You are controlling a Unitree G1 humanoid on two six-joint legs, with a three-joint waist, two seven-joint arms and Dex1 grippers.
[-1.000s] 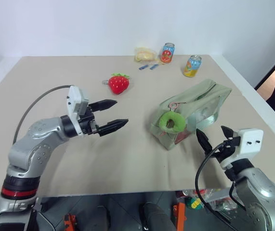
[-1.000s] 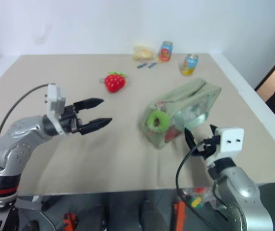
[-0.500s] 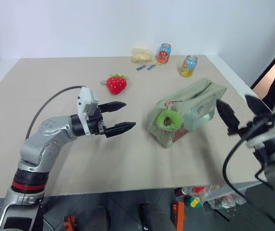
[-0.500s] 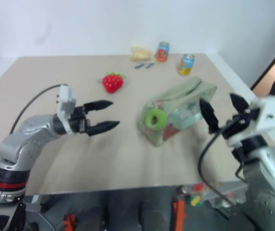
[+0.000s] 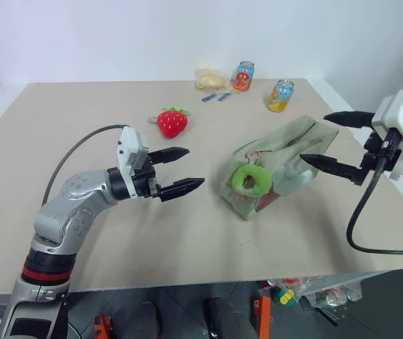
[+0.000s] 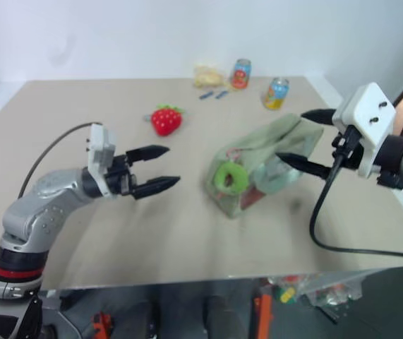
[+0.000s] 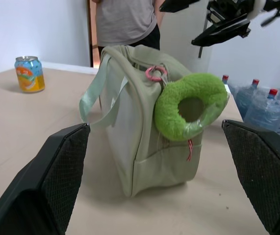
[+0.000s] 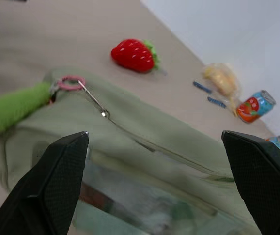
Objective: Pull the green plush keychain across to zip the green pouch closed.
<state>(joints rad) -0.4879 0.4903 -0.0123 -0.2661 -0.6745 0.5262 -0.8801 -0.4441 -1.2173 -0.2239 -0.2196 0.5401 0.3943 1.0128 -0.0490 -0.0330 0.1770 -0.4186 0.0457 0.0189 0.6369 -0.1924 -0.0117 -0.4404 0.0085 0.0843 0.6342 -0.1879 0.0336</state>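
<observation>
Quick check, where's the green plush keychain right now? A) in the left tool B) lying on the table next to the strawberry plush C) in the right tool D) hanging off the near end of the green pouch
D: the green plush keychain hangs from a pink ring at the end of the green pouch, with the left tool and right tool both open and apart from it.
</observation>
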